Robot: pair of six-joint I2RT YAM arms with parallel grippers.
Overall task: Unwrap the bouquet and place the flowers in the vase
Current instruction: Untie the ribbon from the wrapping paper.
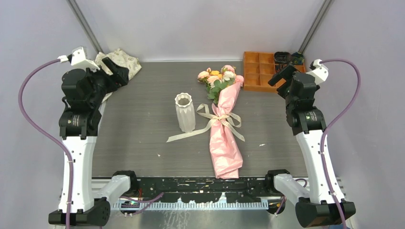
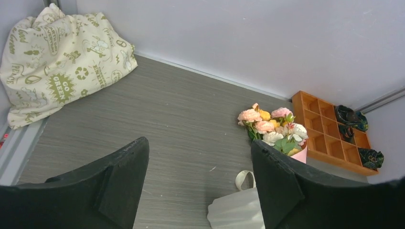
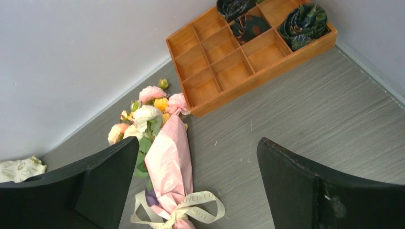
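Table (image 1: 143, 138), grey; contents left to right:

1. Left gripper (image 1: 117, 71): raised over the far-left corner, jaws wide apart, nothing held
2. Bag (image 1: 122, 59): cream cloth with green print, crumpled in the far-left corner, just beyond the left gripper
3. Vase (image 1: 185, 112): white, ribbed, scalloped rim, upright left of centre; a ribbon tail runs past its base
4. Bouquet (image 1: 224, 143): pink paper cone lying flat at centre, just right of the vase, narrow end toward the arm bases, still wrapped
5. Ribbon (image 1: 222, 119): cream, tied in a bow round the cone's middle
6. Flowers (image 1: 217, 76): peach, pink, cream and yellow blooms with green leaves, showing at the cone's far open end, near the tray
7. Tray (image 1: 258, 88): orange wood, many compartments, far-right corner; dark rolled cloths (image 1: 282, 57) in its rightmost compartments
8. Right gripper (image 1: 282, 75): raised beside the tray, jaws wide apart, nothing held
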